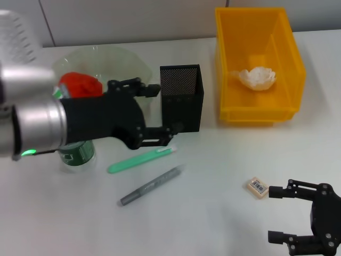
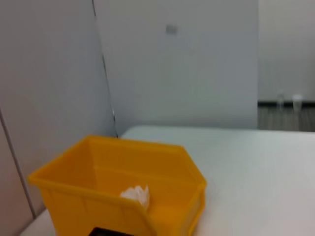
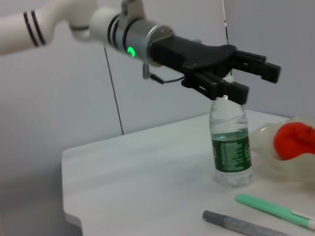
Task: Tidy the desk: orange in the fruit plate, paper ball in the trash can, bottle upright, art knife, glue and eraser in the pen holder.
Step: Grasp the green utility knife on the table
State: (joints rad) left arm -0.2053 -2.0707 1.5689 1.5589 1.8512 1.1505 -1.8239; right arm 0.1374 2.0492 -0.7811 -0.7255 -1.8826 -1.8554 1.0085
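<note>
The orange (image 1: 80, 84) (image 3: 294, 139) lies in the pale-green fruit plate (image 1: 125, 58) (image 3: 263, 137). Upright beside the plate stands the bottle (image 1: 77, 154) (image 3: 231, 147), partly hidden by my left arm. My left gripper (image 1: 168, 109) (image 3: 257, 83) hangs open above the desk, empty, just in front of the black mesh pen holder (image 1: 181, 98). The green art knife (image 1: 141, 159) (image 3: 273, 209) and grey glue stick (image 1: 150, 185) (image 3: 241, 226) lie on the desk below it. The eraser (image 1: 258, 187) lies near my right gripper (image 1: 273, 213), which is open low at the front right. The paper ball (image 1: 257, 77) (image 2: 137, 194) sits in the yellow trash can (image 1: 287, 58) (image 2: 167, 172).
A wall runs along the back of the white desk (image 1: 213, 176). The trash can stands right of the pen holder, at the back right.
</note>
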